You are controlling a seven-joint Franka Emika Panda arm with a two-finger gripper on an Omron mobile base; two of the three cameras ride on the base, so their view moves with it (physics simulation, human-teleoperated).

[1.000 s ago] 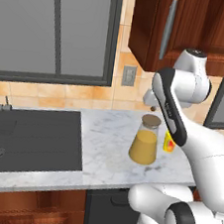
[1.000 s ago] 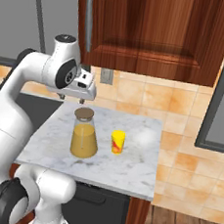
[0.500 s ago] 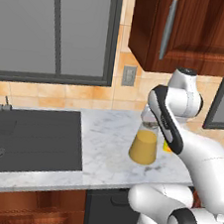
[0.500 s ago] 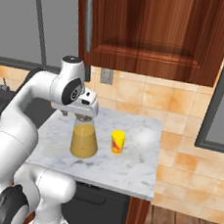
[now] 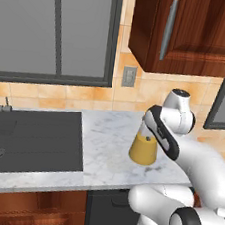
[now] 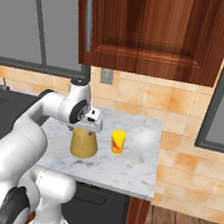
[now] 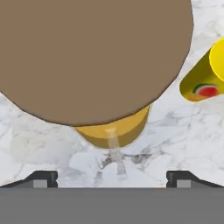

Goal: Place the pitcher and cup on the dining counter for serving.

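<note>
We see the gripper (image 7: 112,177) spread wide, down by the handle of the pitcher (image 6: 84,143), holding nothing. One pitcher stands on the marble counter (image 6: 127,167) beside the black sink (image 5: 26,136), one yellow cup (image 6: 117,141) just beside it, apart.
</note>
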